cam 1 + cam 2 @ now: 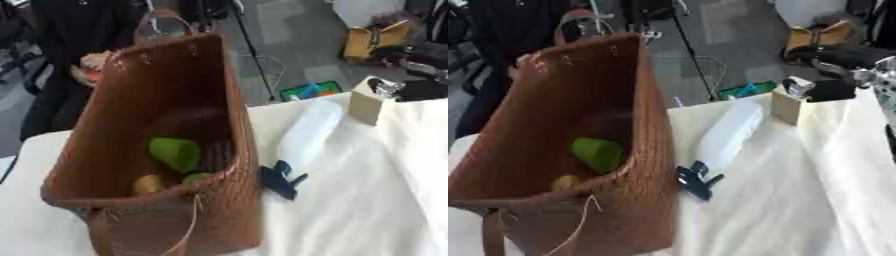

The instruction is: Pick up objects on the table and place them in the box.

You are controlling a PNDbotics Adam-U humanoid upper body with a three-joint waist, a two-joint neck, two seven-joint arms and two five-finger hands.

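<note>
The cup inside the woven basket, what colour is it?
Green; the cup shows best in the left eye view.

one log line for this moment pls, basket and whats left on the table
basket: holds green cup, yellow item | table: clear bottle, dark clip, tan box | hands: right one in view
</note>
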